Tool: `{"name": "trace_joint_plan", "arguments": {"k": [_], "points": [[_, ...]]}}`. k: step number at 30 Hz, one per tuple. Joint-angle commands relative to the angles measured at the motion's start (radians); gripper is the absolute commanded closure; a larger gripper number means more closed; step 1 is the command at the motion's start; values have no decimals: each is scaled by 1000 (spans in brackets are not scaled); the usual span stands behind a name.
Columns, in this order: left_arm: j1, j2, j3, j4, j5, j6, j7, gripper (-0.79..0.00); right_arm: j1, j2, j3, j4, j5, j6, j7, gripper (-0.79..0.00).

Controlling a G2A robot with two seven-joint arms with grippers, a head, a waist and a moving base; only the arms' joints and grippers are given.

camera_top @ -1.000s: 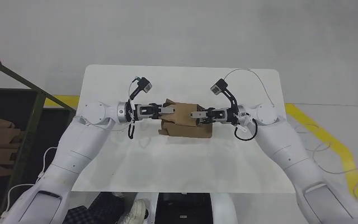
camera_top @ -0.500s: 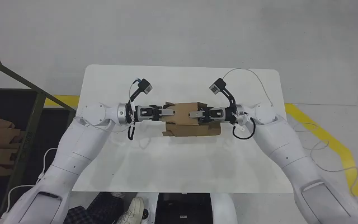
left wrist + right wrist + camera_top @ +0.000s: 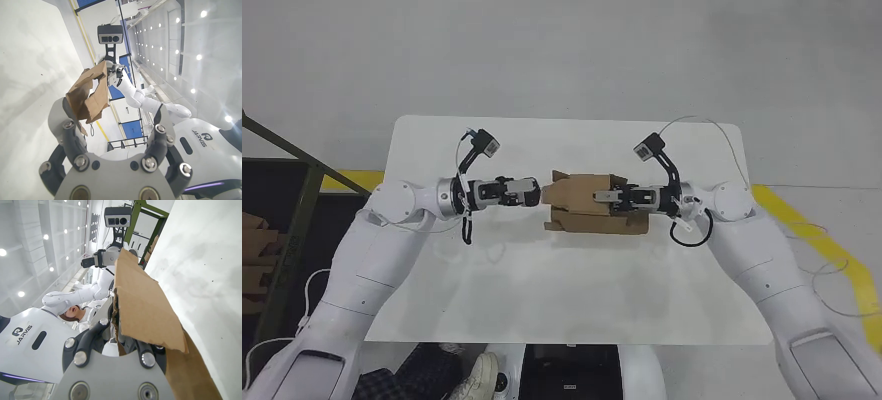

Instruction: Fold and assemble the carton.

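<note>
One carton (image 3: 594,206) of plain brown corrugated board, partly erected, placed near the middle of the white table (image 3: 442,290), a little toward the right arm's side. Condition: walls stood up into an open sleeve, the hollow showing through the end that faces the left arm; loose flaps (image 3: 554,224) project at that end, one with a ragged edge. Whether the underside rests on the table or hangs just above it cannot be told. One right gripper (image 3: 610,196), extended from the right arm's side and lying over the top of the carton; jaws clenched on the edge of a board panel, one finger (image 3: 108,309) showing against the panel's outer face, its partner hidden behind the cardboard. Seen from the left wrist view, this right gripper (image 3: 112,75) sits at the far end of the carton (image 3: 88,94), pinching the wall there. One left gripper (image 3: 534,192), level with the carton on the opposite side, tips just beside the projecting flaps; jaws released and spread wide. In its own wrist view one finger (image 3: 56,117) lies close by a lower flap; contact cannot be confirmed. Two arms, roughly in one line across the table, with the carton between them. One yellow stripe (image 3: 347,180) on the floor beside the table, on the left arm's side.
</note>
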Motion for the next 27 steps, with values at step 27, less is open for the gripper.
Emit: {"name": "trace_joint_plan", "arguments": {"k": [27], "points": [[136, 17, -25, -159, -59, 83, -119, -785, -35, 7, 60, -64, -149, 29, -210, 0]]}}
